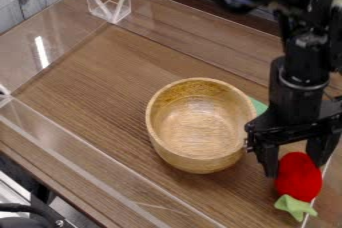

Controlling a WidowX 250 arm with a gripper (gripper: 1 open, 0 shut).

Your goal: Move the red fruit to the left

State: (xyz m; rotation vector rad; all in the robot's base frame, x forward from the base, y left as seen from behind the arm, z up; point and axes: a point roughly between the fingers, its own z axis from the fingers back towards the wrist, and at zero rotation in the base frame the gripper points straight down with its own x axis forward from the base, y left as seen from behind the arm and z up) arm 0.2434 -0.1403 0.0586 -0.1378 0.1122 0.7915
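Red fruit (299,175): matte, oval, pale green leafy cap; at the worktop's near right edge, right of the bowl.
Tool (293,157): black, pointing down, released with prongs spread either side of the fruit's top.
Bowl (201,124): round, pale wood, empty.
Worktop (107,82): brown woodgrain, clear plastic walls.

The fruit (299,175) is matte red with a pale green leafy cap. The bowl (201,124) is light, honey-coloured wood with fine grain. The table (94,82) is darker brown wood, streaked lengthwise. The gripper (290,156) is black.
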